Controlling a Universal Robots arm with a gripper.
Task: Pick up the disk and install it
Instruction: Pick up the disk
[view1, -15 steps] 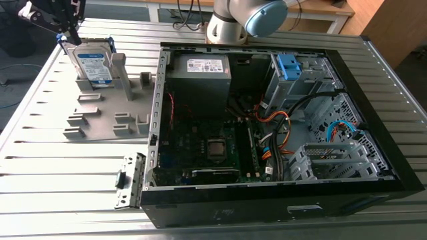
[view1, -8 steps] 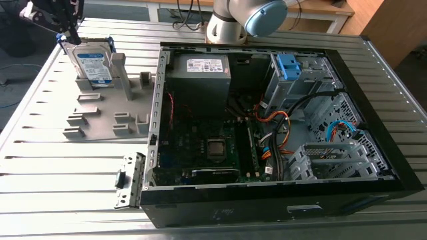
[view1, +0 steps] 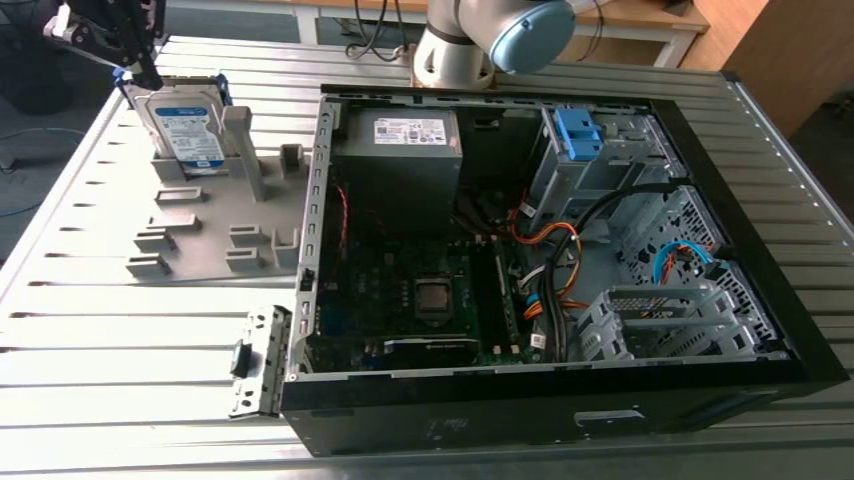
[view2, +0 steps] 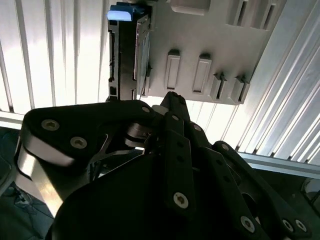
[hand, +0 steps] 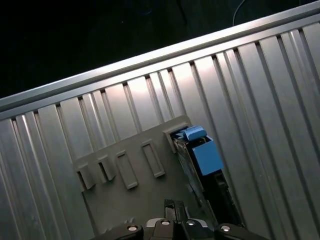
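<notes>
The fingers (view2: 172, 102) look drawn together, tips meeting at a narrow point, and nothing sits between them. The gripper (view1: 139, 78) points straight down over the tabletop (view1: 134, 350) at the exterior view's left. The wrist is high, and black linkages fan out behind the tips in the second wrist view.

Right under the fingers is the disk (view1: 184, 128), standing upright on edge, its label showing in the exterior view, blue rails framing it. The tips hang at its upper corner; touching or just clear, I cannot tell. In both wrist views the disk (view2: 127, 55) (hand: 205, 157) sits just beside the tips, not between them.

It stands slotted in a grey holder plate (view1: 200, 225), whose other slots spread out below the fingers. Well away from the fingers, toward the exterior view's right, the open computer case (view1: 467, 415) lies flat on the tabletop, with a blue bracket (view1: 577, 135) in its far bay. Behind the case stands the arm's base (view1: 461, 45).
</notes>
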